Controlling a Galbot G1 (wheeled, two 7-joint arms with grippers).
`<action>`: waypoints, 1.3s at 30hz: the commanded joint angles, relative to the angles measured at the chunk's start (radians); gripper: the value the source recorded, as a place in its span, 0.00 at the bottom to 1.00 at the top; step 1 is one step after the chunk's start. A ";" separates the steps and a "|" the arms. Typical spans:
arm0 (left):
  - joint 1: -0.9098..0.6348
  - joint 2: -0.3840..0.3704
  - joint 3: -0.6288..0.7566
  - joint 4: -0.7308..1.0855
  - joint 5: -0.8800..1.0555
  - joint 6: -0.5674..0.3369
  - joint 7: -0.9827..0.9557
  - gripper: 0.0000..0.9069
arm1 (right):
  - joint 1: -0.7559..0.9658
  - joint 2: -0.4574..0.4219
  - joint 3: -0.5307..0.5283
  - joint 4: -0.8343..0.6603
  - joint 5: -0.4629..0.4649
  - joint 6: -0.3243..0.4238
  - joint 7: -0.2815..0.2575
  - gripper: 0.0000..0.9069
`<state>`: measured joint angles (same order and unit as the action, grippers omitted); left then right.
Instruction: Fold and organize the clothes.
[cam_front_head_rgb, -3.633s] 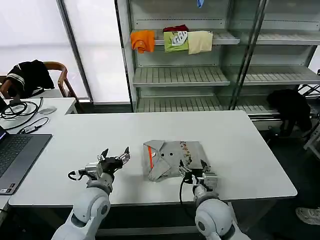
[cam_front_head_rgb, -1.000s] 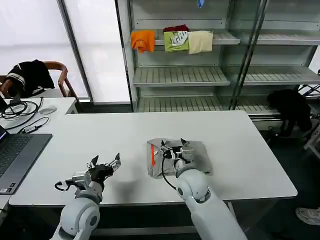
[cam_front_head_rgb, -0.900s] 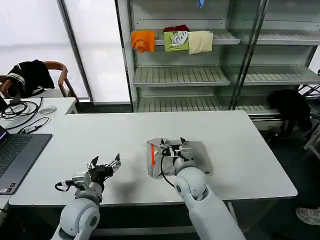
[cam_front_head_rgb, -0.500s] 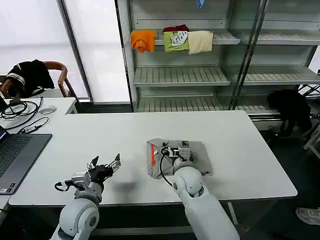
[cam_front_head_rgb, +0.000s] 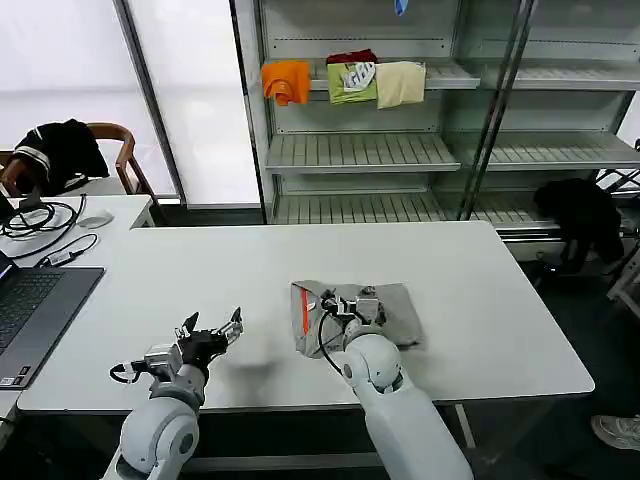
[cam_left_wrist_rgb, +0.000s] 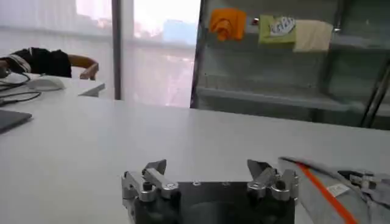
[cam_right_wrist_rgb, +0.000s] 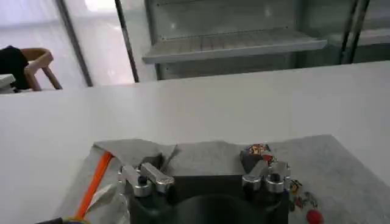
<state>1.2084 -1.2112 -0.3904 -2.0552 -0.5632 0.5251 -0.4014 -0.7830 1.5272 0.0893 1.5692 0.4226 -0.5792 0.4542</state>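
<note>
Cloth this soft and light will slump, so my right gripper (cam_front_head_rgb: 348, 301), open and empty over the folded grey T-shirt (cam_front_head_rgb: 392, 305) mid-tabletop (cam_front_head_rgb: 500, 300), should pinch a layered edge.

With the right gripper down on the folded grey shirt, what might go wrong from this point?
The right gripper, jaws open, sits on the folded T-shirt. Closing there may pinch just the top layer, so lifting could undo the fold. Pushing could slide the whole shirt across the smooth table, since nothing pins it: the left gripper hovers open, apart from the cloth.
</note>
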 joint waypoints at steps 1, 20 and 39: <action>0.005 0.003 -0.009 -0.012 0.002 -0.001 -0.001 1.00 | 0.002 -0.007 0.002 0.065 -0.074 0.001 -0.010 1.00; 0.056 -0.042 -0.109 -0.085 0.091 -0.098 0.011 1.00 | -0.159 -0.262 0.179 0.397 -0.129 0.016 -0.033 1.00; 0.027 -0.016 -0.151 -0.057 0.070 -0.087 0.042 1.00 | -0.335 -0.357 0.363 0.490 -0.013 0.020 -0.045 1.00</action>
<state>1.2372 -1.2206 -0.5352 -2.1001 -0.4831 0.4461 -0.3662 -1.0394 1.2233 0.3705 1.9990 0.3768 -0.5574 0.4143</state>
